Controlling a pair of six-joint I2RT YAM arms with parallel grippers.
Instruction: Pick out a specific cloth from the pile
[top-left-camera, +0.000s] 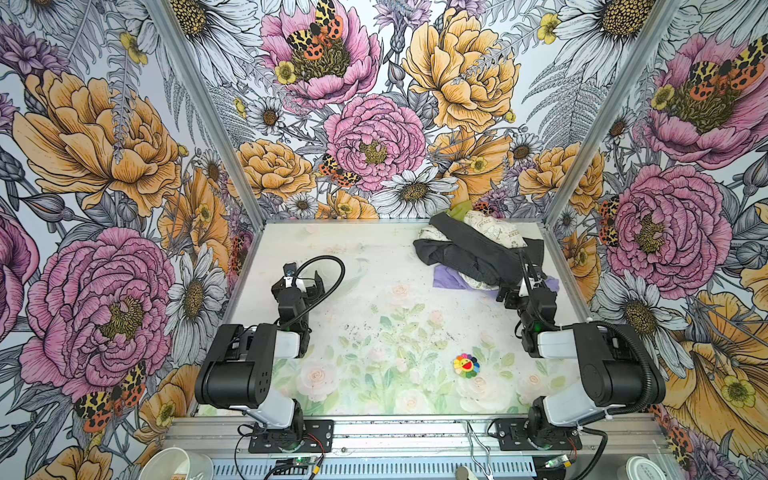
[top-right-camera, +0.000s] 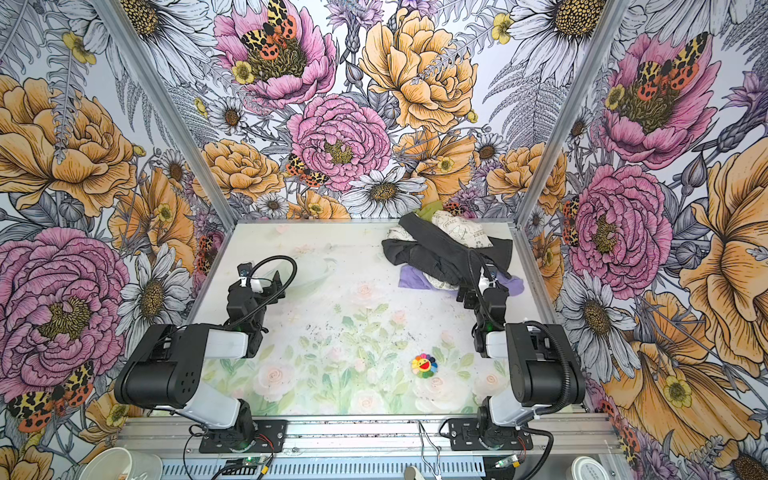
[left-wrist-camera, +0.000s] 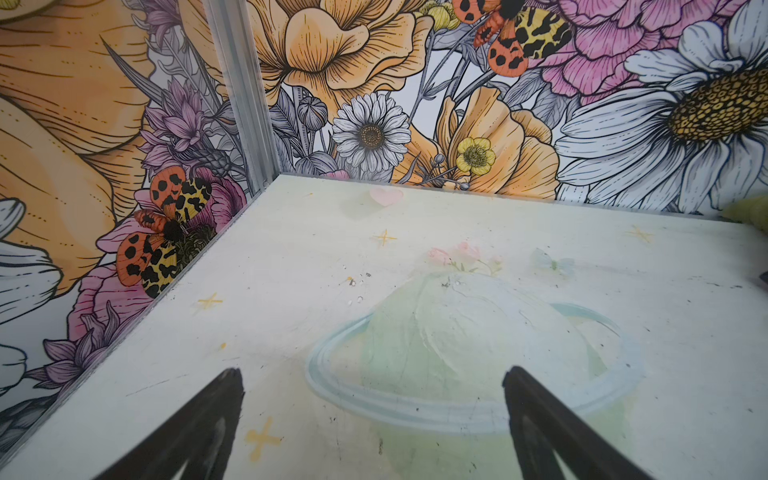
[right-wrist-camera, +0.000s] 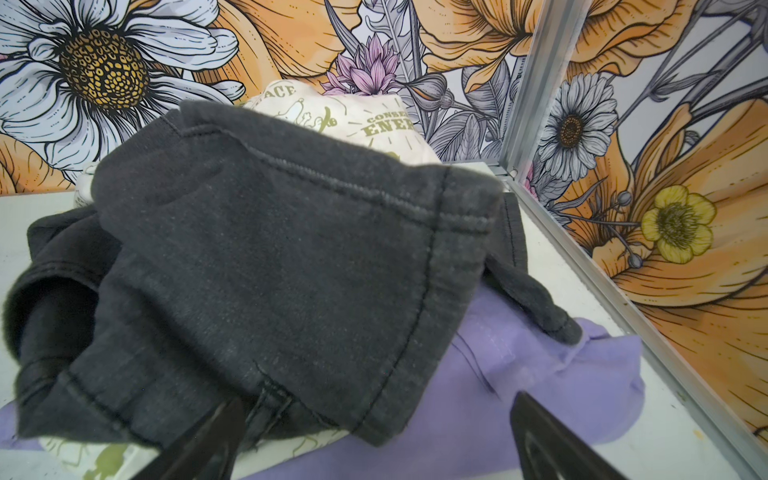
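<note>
Judged to be at the approach stage, nothing grasped. On the pale floral-printed table (top-left-camera: 374, 291), toward its far right corner: the heap of mixed cloths (top-left-camera: 478, 253). Topmost and broadest there: the dark grey stitched-hem garment (right-wrist-camera: 270, 249), draped over most of what lies beneath. Under it, flat against the table: the plain lavender-purple soft cloth (right-wrist-camera: 561, 395), exposed in both top views only as a flap at either side of the grey hem. Also in the heap: the cream cloth printed with olive words and drawings (right-wrist-camera: 374, 120) and, at the far edge, a scrap of lime-green fabric (top-left-camera: 461, 210). To do the step well: keep low, aim for the larger lavender flap nearest the side wall, pinch lavender alone, avoid the grey hem and its trailing grey strip, then draw outward along the table rather than straight up, lest the grey garment come along. Right black parallel claw (right-wrist-camera: 376, 401): spread wide, pinching nothing, at the near edge of the heap. One finger above the lavender flap, the other at the grey hem; contact with the fabric possible but not determinable from the wrist view. Left black parallel claw (left-wrist-camera: 371, 370): likewise spread and empty, over bare table, well apart from the heap.
</note>
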